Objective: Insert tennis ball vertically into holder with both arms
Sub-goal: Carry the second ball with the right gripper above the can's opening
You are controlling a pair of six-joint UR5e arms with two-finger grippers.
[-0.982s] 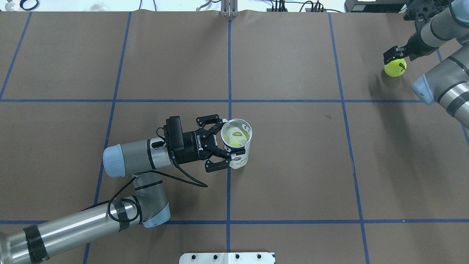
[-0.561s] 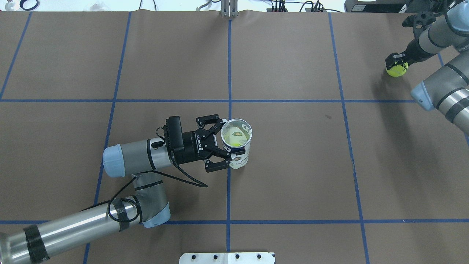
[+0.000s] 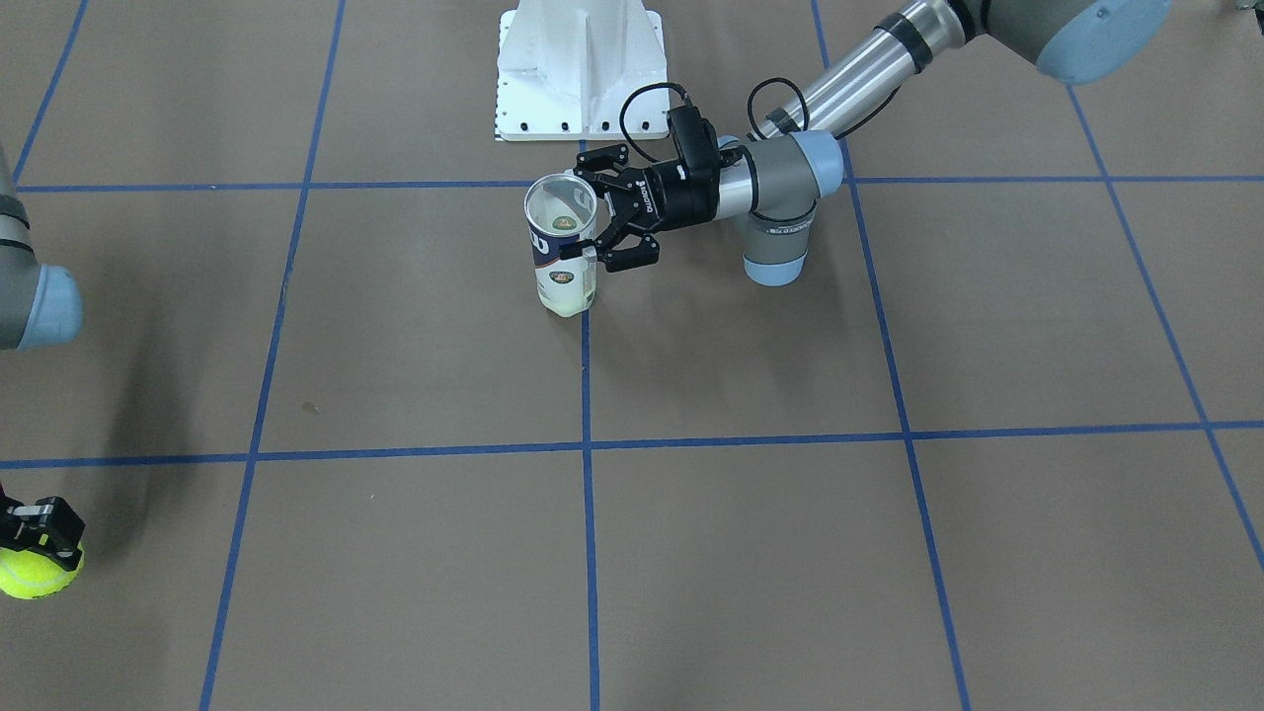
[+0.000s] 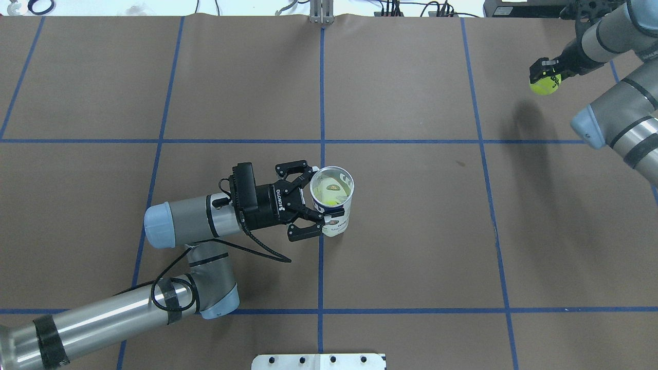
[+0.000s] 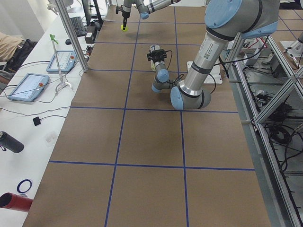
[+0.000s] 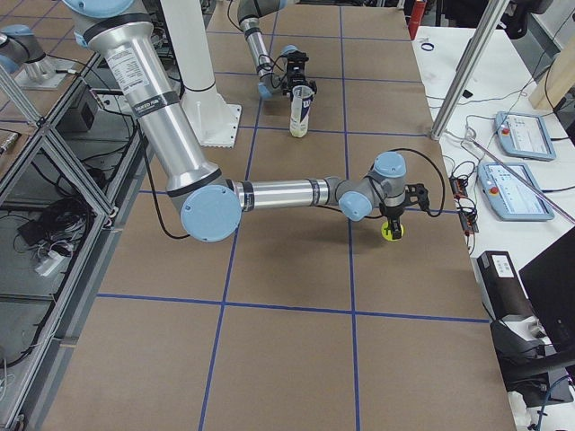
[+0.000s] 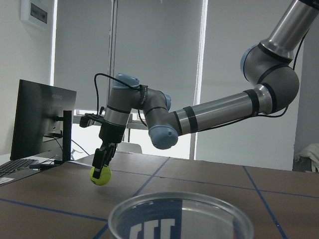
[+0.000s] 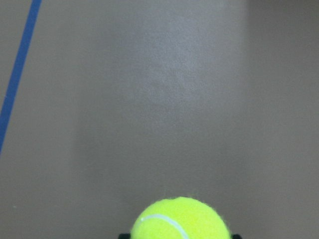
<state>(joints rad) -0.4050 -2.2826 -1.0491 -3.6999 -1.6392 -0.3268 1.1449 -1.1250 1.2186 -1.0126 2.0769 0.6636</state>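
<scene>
- Holder (image 4: pixel 339 221): upright near the middle of the tabletop (image 4: pixel 411 231).
- Second tennis ball (image 4: pixel 329 192): inside the holder, low down.
- Left tool (image 4: pixel 314 201): on the holder's left, one finger on either flank, gripping it.
- Tennis ball (image 4: pixel 545 85): far right corner, held under the right tool (image 4: pixel 544 72), clear of the tabletop.
- Bolted base (image 4: pixel 318 362): at the robot-side edge, in front of the holder.
</scene>
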